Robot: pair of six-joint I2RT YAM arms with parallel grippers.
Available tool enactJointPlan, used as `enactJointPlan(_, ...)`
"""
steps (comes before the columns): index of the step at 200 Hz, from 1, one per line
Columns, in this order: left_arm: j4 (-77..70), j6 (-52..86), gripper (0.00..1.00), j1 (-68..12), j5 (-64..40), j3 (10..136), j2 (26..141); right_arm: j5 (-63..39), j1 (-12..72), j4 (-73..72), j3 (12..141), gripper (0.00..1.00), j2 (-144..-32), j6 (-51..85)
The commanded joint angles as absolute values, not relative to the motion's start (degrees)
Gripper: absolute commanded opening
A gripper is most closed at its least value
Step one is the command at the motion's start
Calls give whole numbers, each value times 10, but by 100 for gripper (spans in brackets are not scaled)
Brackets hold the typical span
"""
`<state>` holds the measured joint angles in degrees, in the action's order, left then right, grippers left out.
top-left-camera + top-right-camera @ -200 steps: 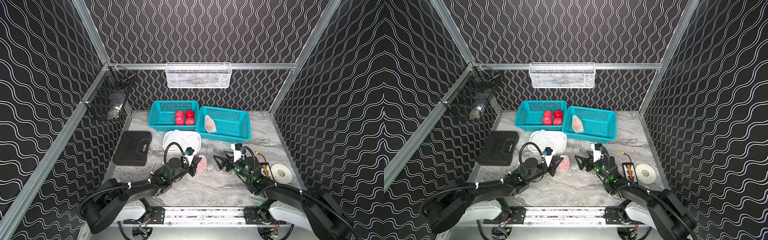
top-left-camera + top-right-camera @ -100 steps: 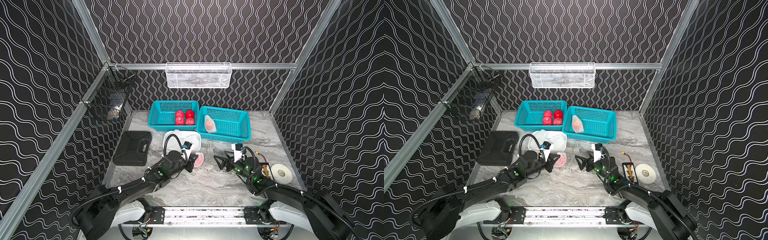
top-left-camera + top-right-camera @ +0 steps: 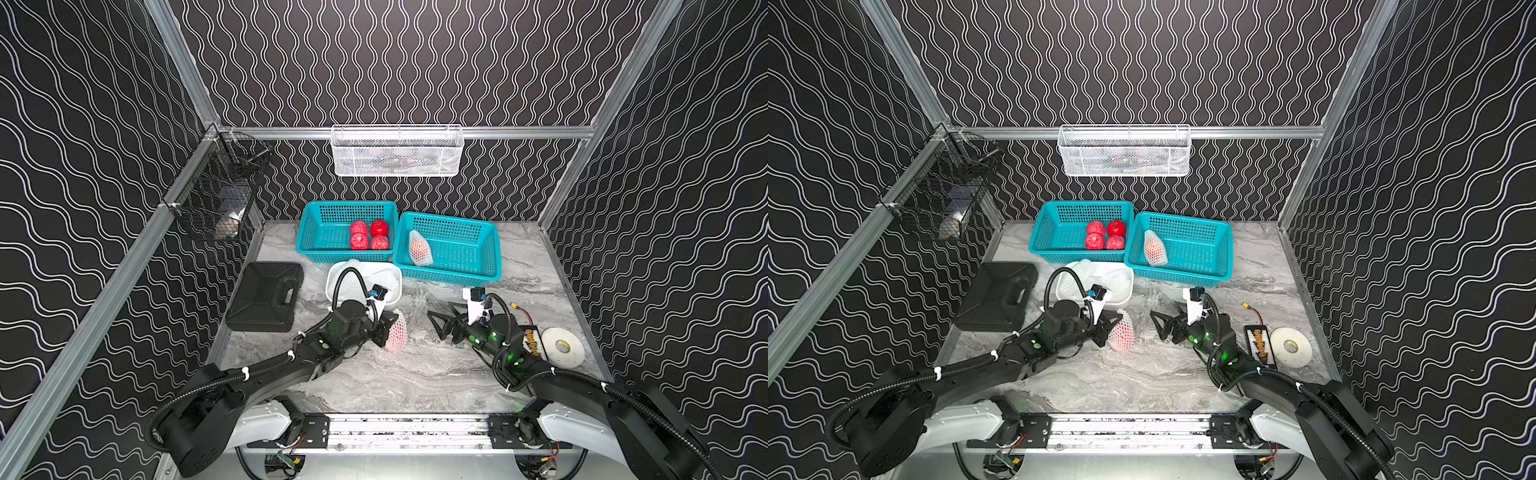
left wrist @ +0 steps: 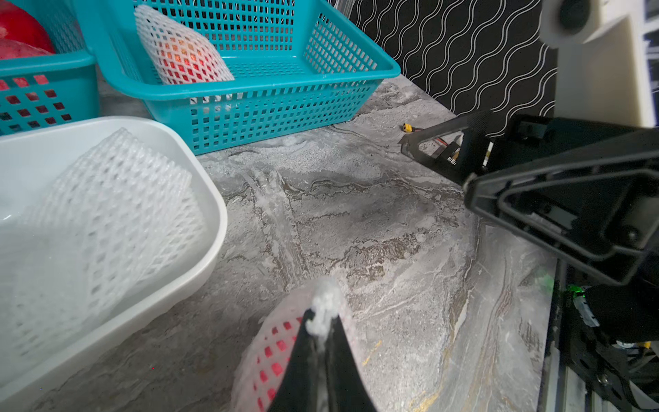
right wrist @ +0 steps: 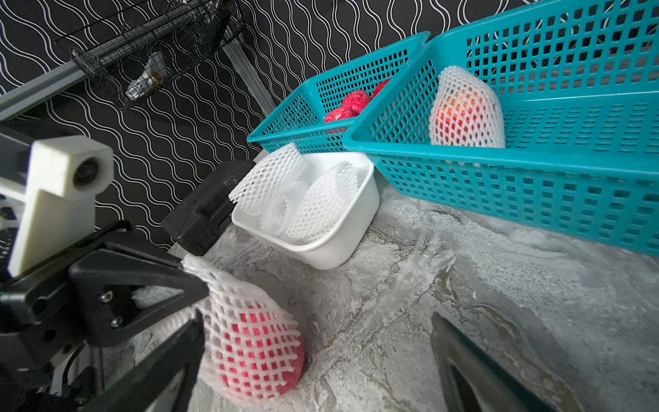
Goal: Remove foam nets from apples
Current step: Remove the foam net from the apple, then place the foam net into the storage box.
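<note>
netted apple (image 5: 256, 349): on the table just in front of the white tub (image 5: 338, 246), on the robot side. The red fruit fills the low end of its sleeve, and the underside looks to be resting on the marble.
left claw (image 4: 319, 331): pinched tight on the bunched top end of that net, not on the fruit. The sleeve is drawn up to a point.
right claw (image 3: 436, 326): spread wide and empty, to the right of the tub. It's near the netted apple but apart from it, tips facing it.
done: four bare apples (image 3: 370, 236) sit in the left teal basket (image 3: 307, 232) behind the tub. Empty nets (image 5: 321, 203) are piled in the tub; several, count unclear.
left: this one, plus a second netted apple (image 3: 419, 249) leaning in the right teal basket (image 3: 490, 249), behind and to the right of the tub. You're roughly two thirds through, by the look of it.
step in hand: likely you want the left claw alone to lift the sleeve away so the bare apple drops out onto the marble.
open room: bare marble between the two claws and from the tub's front to the robot base. Work there.
edges: the tub rim is close behind the left claw, and its wrist cable loops over the tub. The right basket's front wall is close beyond the right claw. The black case (image 3: 266, 297) left of the tub and the tape roll (image 3: 561, 347) well right of it are both out of your way.
</note>
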<state>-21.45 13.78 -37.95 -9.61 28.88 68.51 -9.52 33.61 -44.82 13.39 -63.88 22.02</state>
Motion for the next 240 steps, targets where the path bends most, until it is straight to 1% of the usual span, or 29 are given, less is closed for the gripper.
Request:
enactJointPlan(1, -220, 145, 0, -379, -114, 301, 673, -87, 336, -461, 134, 100, -637, 223)
enactJointPlan(46, -179, 185, 0, -373, -102, 335, 634, -86, 336, -461, 134, 100, -636, 224)
enactJointPlan(65, -160, 214, 0, -351, -74, 361, 625, -85, 335, -460, 134, 100, -635, 225)
enactJointPlan(79, -175, 229, 0, -324, -66, 379, 631, -86, 336, -460, 134, 100, -635, 227)
enactJointPlan(107, -260, 291, 0, -269, -64, 403, 676, -88, 336, -461, 134, 100, -637, 228)
enactJointPlan(138, -286, 342, 0, -246, -46, 441, 751, -81, 336, -452, 132, 100, -626, 223)
enactJointPlan(157, -342, 365, 0, -238, -40, 429, 778, -75, 336, -440, 132, 100, -616, 221)
enactJointPlan(182, -333, 379, 0, -233, -8, 427, 797, -73, 335, -433, 134, 100, -611, 221)
enactJointPlan(215, -393, 409, 0, -196, -41, 401, 828, -77, 336, -434, 136, 100, -616, 223)
enactJointPlan(240, -399, 405, 0, -185, -40, 392, 851, -81, 335, -437, 137, 100, -621, 223)
